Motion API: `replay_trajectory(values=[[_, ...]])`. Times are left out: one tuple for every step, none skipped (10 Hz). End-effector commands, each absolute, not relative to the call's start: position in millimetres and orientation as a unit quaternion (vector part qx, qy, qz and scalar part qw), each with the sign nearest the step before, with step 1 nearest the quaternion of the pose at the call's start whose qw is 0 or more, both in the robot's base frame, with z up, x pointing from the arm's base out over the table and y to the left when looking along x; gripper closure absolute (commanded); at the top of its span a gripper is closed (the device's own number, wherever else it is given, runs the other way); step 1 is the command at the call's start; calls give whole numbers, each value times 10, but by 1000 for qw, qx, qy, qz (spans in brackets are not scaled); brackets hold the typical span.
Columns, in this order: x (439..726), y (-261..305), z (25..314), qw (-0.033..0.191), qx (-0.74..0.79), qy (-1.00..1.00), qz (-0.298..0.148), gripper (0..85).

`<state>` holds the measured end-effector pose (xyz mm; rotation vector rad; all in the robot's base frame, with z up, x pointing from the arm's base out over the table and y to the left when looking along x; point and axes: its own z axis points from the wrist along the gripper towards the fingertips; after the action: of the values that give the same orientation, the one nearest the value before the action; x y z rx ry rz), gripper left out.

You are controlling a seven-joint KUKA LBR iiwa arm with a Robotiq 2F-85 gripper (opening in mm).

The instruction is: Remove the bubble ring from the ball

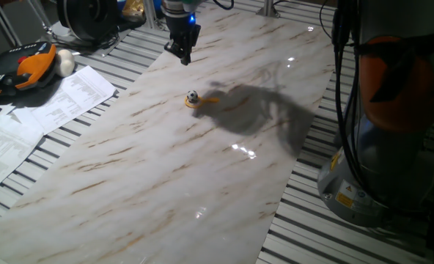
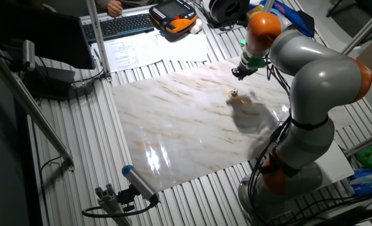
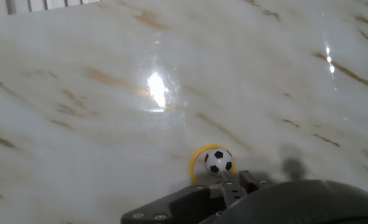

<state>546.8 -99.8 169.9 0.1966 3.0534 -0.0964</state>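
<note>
Marble-patterned table (image 1: 166,169), bubble ring (image 1: 195,103) flat on it, ball (image 1: 192,96) inside ring

One ball (image 1: 192,96), one bubble ring (image 1: 202,102), one marble board (image 1: 166,169), some printed sheets (image 1: 34,117).

1. This is a robotics lab or test workshop: a large grey and orange robot arm (image 2: 311,94) stands at the desk (image 2: 173,125).
2. The desk is a marble-patterned board lying on ribbed aluminium slats.
3. An orange and black control pendant (image 2: 172,14) lies at the far edge, beside a keyboard (image 2: 120,25) and printed sheets (image 2: 132,51).
4. Cables (image 1: 349,110) hang beside the arm's base, which carries a yellow warning label (image 1: 344,198).
</note>
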Motion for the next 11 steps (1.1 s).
replay_trajectory(values=[[5472, -1028, 1687, 41, 60, 997, -31, 680], [5492, -1085, 1656, 42, 49, 997, -33, 680], [5521, -1179, 1599, 41, 32, 998, -28, 680], [5530, -1254, 1550, 38, 19, 999, -24, 680], [5525, -1314, 1496, 40, 10, 999, -22, 680], [5505, -1366, 1425, 42, 3, 999, -20, 680], [5455, -1421, 1304, 51, -1, 999, -14, 680], [5403, -1465, 1188, 58, -4, 998, -9, 510], [5367, -1497, 1109, 59, -5, 998, -2, 510], [5341, -1491, 1064, 60, -5, 998, -2, 510], [5317, -1447, 1026, 60, -2, 998, -1, 510]])
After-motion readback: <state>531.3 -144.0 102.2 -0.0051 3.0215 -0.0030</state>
